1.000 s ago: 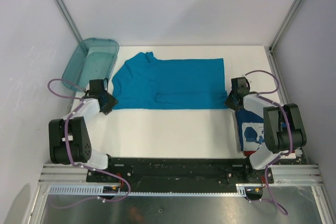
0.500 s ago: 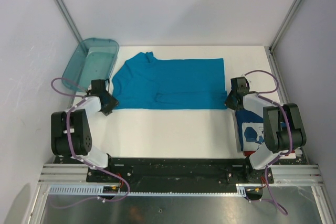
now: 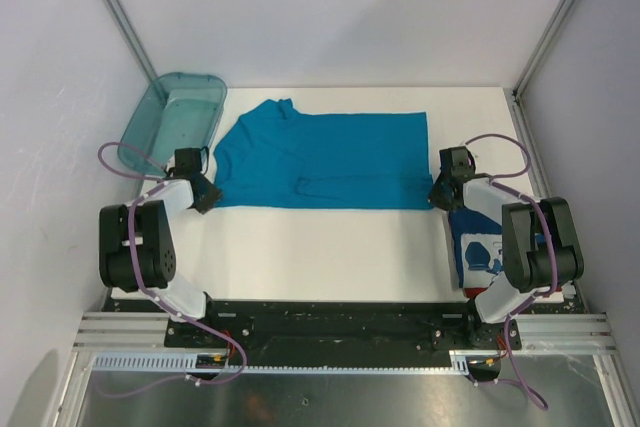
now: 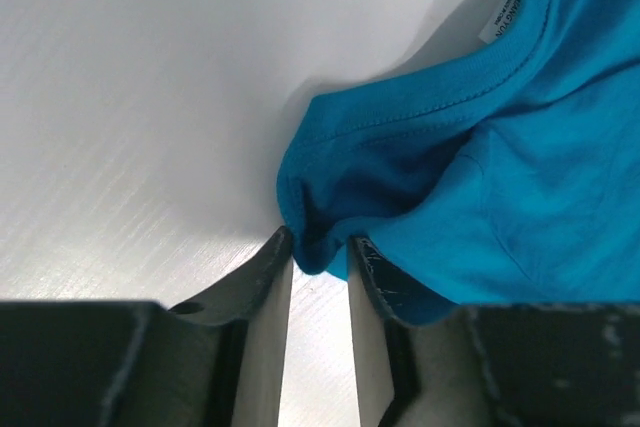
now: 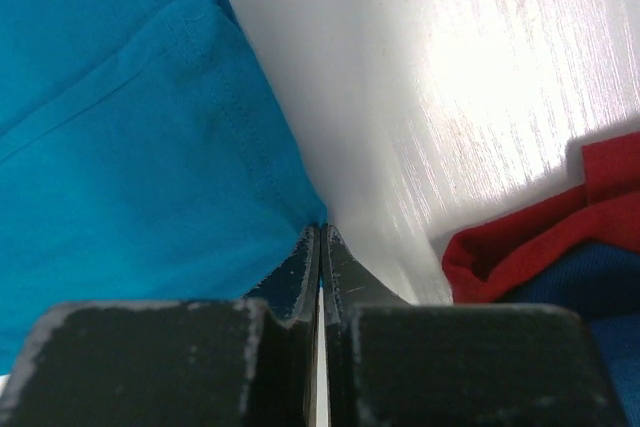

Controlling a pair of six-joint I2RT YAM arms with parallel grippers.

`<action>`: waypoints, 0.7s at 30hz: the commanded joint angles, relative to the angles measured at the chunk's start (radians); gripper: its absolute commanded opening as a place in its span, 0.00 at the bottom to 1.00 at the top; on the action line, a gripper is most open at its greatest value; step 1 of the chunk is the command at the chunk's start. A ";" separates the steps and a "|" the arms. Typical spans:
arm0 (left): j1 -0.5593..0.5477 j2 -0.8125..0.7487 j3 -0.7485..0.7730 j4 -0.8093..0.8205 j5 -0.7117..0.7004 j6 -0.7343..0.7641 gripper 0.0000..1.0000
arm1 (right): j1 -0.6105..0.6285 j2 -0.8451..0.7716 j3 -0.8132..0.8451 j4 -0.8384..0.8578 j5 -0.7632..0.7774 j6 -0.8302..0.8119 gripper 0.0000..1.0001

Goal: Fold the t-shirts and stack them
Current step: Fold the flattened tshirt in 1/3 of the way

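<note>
The teal shirt (image 3: 320,162) lies flat across the far worktop (image 3: 330,247), and the folded shirt (image 3: 480,252) sits by my right base. My right pincer (image 5: 320,232) is clamped tight on the hem's near corner. My left pincer (image 4: 320,247) has the shoulder corner bunched between narrowly parted jaws; I cannot tell if it bites yet. I should get a firm pinch there first, then lift the 2 corners level and together so the fold lands straight.
</note>
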 commanded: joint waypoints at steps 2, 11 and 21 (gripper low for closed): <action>0.006 0.014 0.021 0.013 -0.044 0.016 0.26 | -0.003 -0.033 0.022 -0.076 0.007 -0.019 0.00; 0.002 -0.074 0.013 -0.058 -0.068 0.001 0.00 | -0.003 -0.078 0.020 -0.145 -0.028 -0.009 0.00; -0.003 -0.278 -0.109 -0.166 -0.114 -0.055 0.00 | -0.003 -0.216 -0.074 -0.258 -0.109 0.035 0.00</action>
